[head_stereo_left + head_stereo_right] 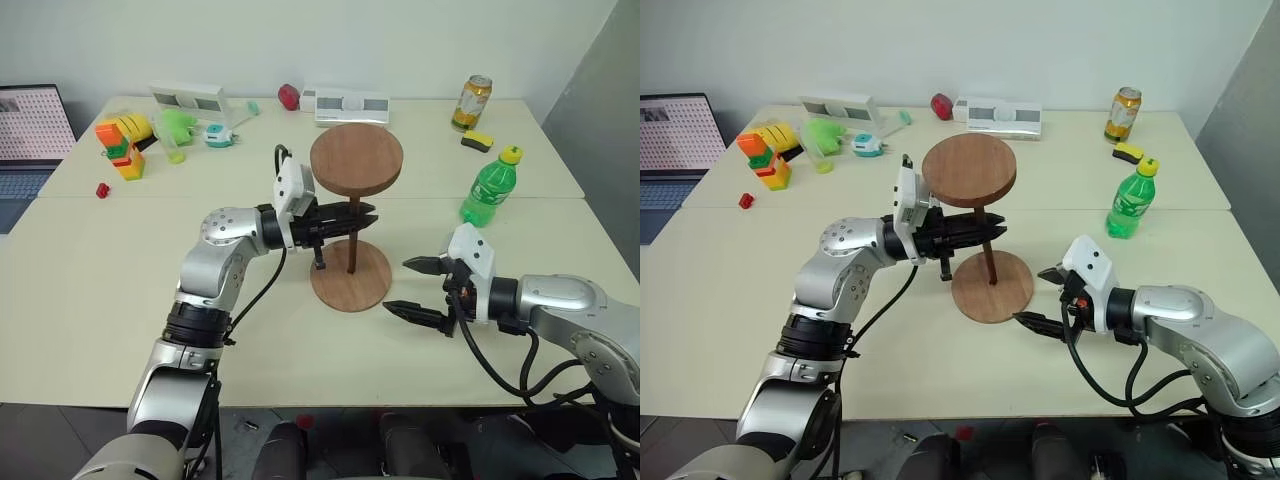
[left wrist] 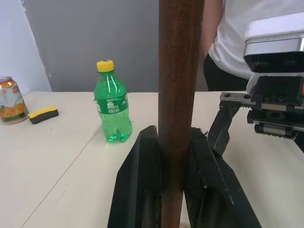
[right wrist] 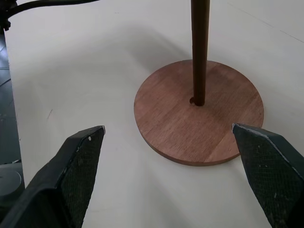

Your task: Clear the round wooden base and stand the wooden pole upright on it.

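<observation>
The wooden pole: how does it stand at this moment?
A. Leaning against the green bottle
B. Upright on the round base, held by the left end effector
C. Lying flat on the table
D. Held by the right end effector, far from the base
B. The wooden pole stands upright with its lower end at the centre hole of the round wooden base, and the left end effector is shut on its shaft.
</observation>
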`<act>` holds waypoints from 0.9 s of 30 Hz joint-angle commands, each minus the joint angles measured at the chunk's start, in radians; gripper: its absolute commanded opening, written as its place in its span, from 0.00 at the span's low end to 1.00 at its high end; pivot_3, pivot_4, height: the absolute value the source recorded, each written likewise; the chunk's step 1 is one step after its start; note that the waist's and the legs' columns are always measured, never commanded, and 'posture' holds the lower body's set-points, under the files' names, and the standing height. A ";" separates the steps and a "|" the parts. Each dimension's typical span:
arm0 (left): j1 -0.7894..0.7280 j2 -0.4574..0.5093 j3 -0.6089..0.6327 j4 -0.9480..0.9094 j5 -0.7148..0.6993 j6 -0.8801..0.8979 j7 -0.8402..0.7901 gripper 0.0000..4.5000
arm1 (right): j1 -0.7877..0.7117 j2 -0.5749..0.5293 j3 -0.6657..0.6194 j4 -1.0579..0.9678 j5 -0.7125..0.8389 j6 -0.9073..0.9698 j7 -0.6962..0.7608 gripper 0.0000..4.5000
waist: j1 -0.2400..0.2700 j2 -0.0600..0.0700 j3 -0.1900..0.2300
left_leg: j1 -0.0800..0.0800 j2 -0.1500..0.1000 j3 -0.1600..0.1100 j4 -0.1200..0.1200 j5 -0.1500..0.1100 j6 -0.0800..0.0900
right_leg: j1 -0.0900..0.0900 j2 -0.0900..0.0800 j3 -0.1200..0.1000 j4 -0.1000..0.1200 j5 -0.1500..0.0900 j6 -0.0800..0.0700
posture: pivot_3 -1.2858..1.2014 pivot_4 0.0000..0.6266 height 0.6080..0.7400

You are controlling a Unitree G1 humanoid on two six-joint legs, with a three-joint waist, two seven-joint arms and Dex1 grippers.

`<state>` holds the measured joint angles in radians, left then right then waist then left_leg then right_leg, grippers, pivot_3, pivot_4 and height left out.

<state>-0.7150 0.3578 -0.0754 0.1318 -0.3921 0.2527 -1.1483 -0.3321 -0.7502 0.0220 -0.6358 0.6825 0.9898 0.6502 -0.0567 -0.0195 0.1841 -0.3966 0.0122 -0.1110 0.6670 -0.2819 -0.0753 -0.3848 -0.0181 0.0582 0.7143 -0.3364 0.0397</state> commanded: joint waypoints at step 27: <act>0.106 0.025 -0.061 0.067 0.037 0.038 0.050 0.06 | -0.007 -0.022 0.007 -0.056 -0.018 -0.012 -0.024 1.00 | 0.000 0.000 -0.006 | 0.016 0.000 -0.001 -0.003 -0.001 0.001 | 0.015 0.000 0.000 -0.004 -0.001 0.002 | 0.52 0.24 1.00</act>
<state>-0.6587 0.3575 -0.0921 0.1504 -0.4052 0.2559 -1.0934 -0.3308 -0.7655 0.0415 -0.6555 0.6676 0.9897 0.6293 -0.0564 -0.0195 0.1778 -0.3807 0.0122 -0.1116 0.6632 -0.2827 -0.0739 -0.3694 -0.0181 0.0583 0.7105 -0.3374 0.0413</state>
